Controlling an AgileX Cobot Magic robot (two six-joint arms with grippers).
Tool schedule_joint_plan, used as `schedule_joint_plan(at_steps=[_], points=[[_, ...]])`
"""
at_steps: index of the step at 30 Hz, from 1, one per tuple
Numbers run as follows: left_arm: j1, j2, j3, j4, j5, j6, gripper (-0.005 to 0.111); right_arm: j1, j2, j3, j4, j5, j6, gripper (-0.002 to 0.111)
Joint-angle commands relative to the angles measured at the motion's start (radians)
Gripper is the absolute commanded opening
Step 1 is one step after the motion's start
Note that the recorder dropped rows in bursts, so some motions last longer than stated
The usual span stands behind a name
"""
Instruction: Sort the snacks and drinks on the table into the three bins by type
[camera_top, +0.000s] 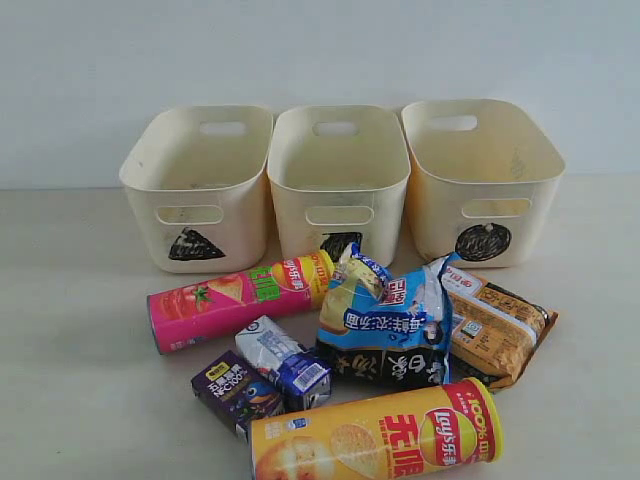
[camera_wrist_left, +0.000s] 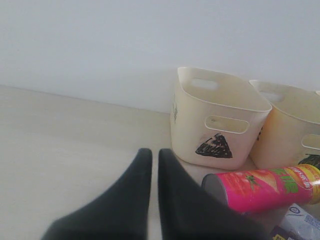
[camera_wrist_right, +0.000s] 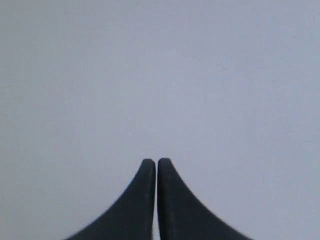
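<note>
Since the triangle bin (camera_top: 235, 215), the square bin (camera_top: 300, 225) and the circle bin (camera_top: 438, 225) all look empty as far as we can see into them, we judge the sorting not yet begun. They stand in a row near the far edge of the bench (camera_top: 80, 400), triangle leftmost, circle rightmost. Everything else lies heaped between them and the near edge. The yellow-and-red can (camera_top: 375, 440) lies on its side closest to the near edge, and the pink-and-yellow can (camera_top: 235, 295) lies on its side just in front of the triangle and square bins. The blue-white packet (camera_top: 385, 310) rests on the dark blue packet (camera_top: 390, 365), with the orange-brown packet (camera_top: 500, 330) beside them toward the right edge. The white-and-blue carton (camera_top: 285, 362) and the purple carton (camera_top: 235, 390) lie touching, left of the packets. All seven items are left to bin. Our left pincer (camera_wrist_left: 155, 160) and right pincer (camera_wrist_right: 156, 162) are both closed tight and empty.
</note>
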Motion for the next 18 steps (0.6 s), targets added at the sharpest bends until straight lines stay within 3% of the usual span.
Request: schedule_joint_plan(at_steps=[1, 8, 12, 14, 18], points=[[-0.001, -0.003, 0.003, 0.002, -0.003, 0.002, 0.004, -0.004, -0.004, -0.015, 0.033, -0.285, 0.187, 0.000], [-0.001, -0.003, 0.003, 0.002, -0.003, 0.002, 0.004, -0.004, 0.104, -0.276, 0.062, 0.025, 0.258, 0.000], [-0.001, -0.003, 0.003, 0.002, -0.003, 0.002, 0.004, -0.004, 0.380, -0.531, 0.026, 0.129, 0.400, 0.000], [-0.001, -0.003, 0.003, 0.002, -0.003, 0.002, 0.004, -0.002, 0.574, -0.691, -0.025, 0.313, 0.514, 0.000], [-0.003, -0.003, 0.003, 0.002, -0.003, 0.002, 0.004, -0.002, 0.728, -0.768, -0.025, 0.274, 0.528, 0.000]])
